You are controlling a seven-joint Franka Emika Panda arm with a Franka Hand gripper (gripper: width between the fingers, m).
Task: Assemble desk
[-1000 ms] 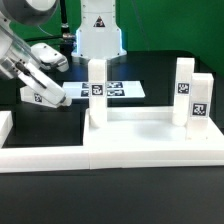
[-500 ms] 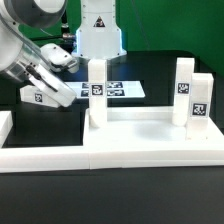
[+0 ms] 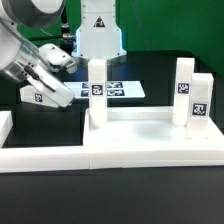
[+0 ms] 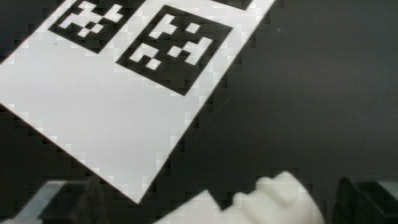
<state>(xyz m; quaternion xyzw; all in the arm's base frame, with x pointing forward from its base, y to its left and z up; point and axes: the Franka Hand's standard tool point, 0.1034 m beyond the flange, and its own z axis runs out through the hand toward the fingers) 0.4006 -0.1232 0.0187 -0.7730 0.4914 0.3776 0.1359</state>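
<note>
The gripper [image 3: 52, 92] hangs low over the dark table with its jaws spread wide and nothing between them, just above a loose leg block [image 3: 34, 96] that lies on its side at the marker board's [image 3: 125, 90] far end, on the exterior view's left. In the wrist view the marker board [image 4: 125, 90] fills only the upper left of the picture and only a ragged white edge of the leg block [image 4: 267, 200] shows near the fingertips, so the jaws look off-centre; closing from here could clip a corner, tip the block, or push it onto the board. The block's long axis seems to run along the table, roughly in line with the board. The desk tabletop [image 3: 130, 135] sits nearer the camera than the board, three legs upright.
</note>
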